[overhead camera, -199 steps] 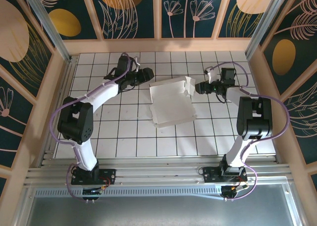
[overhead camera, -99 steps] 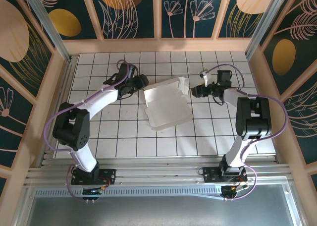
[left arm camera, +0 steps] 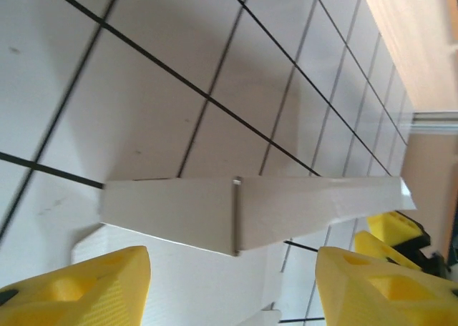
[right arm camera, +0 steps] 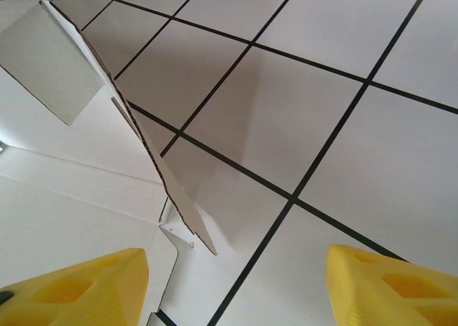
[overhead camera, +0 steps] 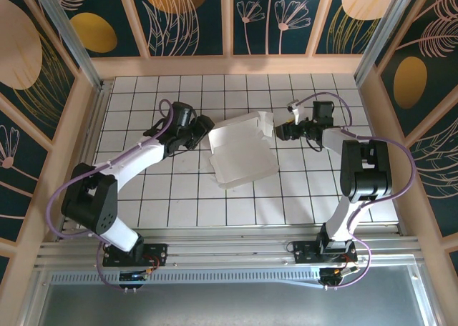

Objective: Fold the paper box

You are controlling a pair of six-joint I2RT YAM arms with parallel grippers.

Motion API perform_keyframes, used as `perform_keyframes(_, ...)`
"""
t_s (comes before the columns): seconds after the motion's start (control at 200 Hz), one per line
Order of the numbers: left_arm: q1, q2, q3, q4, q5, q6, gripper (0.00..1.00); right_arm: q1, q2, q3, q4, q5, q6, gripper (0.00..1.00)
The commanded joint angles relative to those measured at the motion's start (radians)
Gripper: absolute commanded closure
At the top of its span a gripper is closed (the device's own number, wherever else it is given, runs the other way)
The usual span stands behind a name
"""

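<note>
The left gripper has its jaws spread wide and grips nothing. Its two yellow fingers sit at the bottom corners of the wrist view. Just ahead of them one low side wall of the paper box stands up from the tiles, a crease line crossing it near the middle. Part of the flat white sheet reaches in between the fingers, though I cannot tell whether either one touches it.

The right gripper is likewise released, its yellow fingers far apart with bare tile between them. A thin flap of the box rises tilted in front of it, seen almost edge-on and casting a shadow on the floor to its right. The flat part of the sheet lies to the left of that flap.

From above, the paper box lies about mid-table on the white tiled table, turned slightly askew. Its far panel and a small flap on the far right are raised. The left gripper is raised at the box's far left corner. The right gripper is just beside the far right flap. Both arms reach inward from their bases at the near edge, with the box between them.
</note>
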Motion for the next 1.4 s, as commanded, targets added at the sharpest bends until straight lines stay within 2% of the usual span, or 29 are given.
perform_keyframes(0.0,-0.011,0.058,0.033,0.031,0.018,-0.030,0.39,0.011,-0.022,-0.014,0.027,-0.034,-0.013,0.33)
perform_keyframes(0.215,-0.012,0.086,0.011,0.050,-0.015,-0.028,0.44,0.010,-0.074,0.000,-0.009,-0.063,-0.038,0.32)
perform_keyframes(0.42,-0.013,0.091,-0.031,0.110,0.014,-0.034,0.51,-0.019,-0.132,0.029,-0.020,-0.195,-0.056,0.30)
perform_keyframes(0.521,-0.013,0.079,-0.037,0.126,0.024,-0.025,0.52,-0.062,-0.133,0.039,0.034,-0.249,-0.012,0.31)
perform_keyframes(0.601,-0.013,0.058,-0.034,0.134,0.024,-0.023,0.50,-0.092,-0.110,0.063,0.061,-0.219,0.017,0.32)
perform_keyframes(0.676,-0.013,0.024,-0.034,0.154,0.004,-0.010,0.42,-0.106,-0.071,0.108,0.048,-0.162,0.024,0.33)
perform_keyframes(0.751,-0.013,-0.010,-0.034,0.153,-0.028,-0.002,0.34,-0.111,-0.019,0.168,-0.008,-0.121,-0.007,0.33)
perform_keyframes(0.826,-0.013,-0.029,-0.023,0.131,-0.054,0.004,0.31,-0.114,0.040,0.235,-0.076,-0.110,-0.035,0.33)
perform_keyframes(1.001,-0.013,0.001,-0.014,0.102,-0.083,0.012,0.33,-0.098,0.168,0.357,-0.193,-0.119,-0.055,0.37)
perform_keyframes(1.196,-0.013,0.059,-0.016,0.143,-0.029,0.019,0.41,-0.044,0.199,0.349,-0.188,-0.138,-0.085,0.36)
perform_keyframes(1.396,-0.013,0.081,-0.024,0.157,0.002,0.020,0.45,0.014,0.203,0.323,-0.193,-0.137,-0.120,0.36)
